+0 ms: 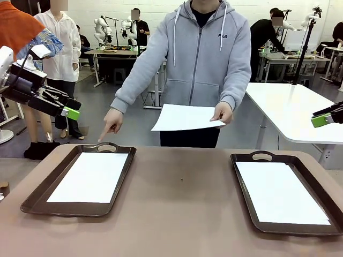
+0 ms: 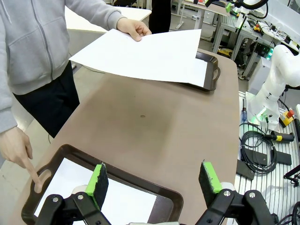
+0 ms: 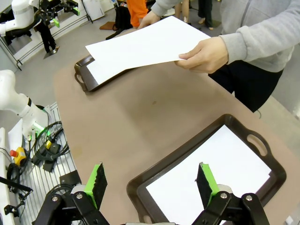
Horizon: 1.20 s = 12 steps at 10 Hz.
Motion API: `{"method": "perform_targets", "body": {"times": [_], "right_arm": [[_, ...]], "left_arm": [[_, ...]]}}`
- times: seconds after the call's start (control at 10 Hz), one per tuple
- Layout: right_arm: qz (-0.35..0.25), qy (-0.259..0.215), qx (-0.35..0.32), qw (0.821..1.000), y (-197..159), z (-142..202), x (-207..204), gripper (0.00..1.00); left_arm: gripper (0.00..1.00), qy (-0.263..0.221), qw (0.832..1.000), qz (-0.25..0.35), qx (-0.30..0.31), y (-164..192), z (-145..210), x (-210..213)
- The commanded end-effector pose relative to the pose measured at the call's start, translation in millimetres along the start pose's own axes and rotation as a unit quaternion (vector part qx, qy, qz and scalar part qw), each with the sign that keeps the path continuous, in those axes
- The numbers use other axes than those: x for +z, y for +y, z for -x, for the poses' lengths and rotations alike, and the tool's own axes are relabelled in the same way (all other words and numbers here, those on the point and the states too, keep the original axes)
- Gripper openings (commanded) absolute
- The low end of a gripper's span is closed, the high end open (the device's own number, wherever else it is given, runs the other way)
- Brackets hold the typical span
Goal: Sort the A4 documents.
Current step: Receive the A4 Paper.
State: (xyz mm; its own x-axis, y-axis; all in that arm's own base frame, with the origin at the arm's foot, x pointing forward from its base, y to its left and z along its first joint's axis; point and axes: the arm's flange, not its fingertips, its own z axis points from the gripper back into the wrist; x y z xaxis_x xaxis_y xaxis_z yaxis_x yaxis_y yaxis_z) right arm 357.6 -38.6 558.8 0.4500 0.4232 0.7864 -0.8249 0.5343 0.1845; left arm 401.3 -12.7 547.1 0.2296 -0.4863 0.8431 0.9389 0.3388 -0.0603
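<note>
Person's hand (image 1: 222,113) holds out one A4 sheet (image 1: 185,117) above table; others lie in left tray (image 1: 37,199) & right tray (image 1: 321,227). We judge paper light, floppy, slippery; pinch free near edge. Left gripper (image 2: 154,177), right gripper (image 3: 151,180): jaws apart, empty.

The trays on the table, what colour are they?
Dark brown trays, clearest in the front view.
</note>
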Motion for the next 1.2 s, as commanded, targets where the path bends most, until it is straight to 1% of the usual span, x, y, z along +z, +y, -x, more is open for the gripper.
{"method": "perform_targets", "body": {"times": [0.0, 1.0, 1.1], "right_arm": [[-0.008, -0.011, -0.001, 1.000, -1.5, -1.7, -2.6, 1.00], [-0.008, -0.011, -0.001, 1.000, -1.5, -1.7, -2.6, 1.00], [-0.008, -0.011, -0.001, 1.000, -1.5, -1.7, -2.6, 1.00]], "left_arm": [[1.00, -0.004, 1.000, 0.003, -0.003, -0.2, 0.9, 0.5], [1.00, 0.000, 1.000, 0.000, 0.000, 0.0, 0.0, 0.0], [1.00, -0.007, 1.000, -0.001, 0.001, 2.6, -4.0, -2.2]]}}
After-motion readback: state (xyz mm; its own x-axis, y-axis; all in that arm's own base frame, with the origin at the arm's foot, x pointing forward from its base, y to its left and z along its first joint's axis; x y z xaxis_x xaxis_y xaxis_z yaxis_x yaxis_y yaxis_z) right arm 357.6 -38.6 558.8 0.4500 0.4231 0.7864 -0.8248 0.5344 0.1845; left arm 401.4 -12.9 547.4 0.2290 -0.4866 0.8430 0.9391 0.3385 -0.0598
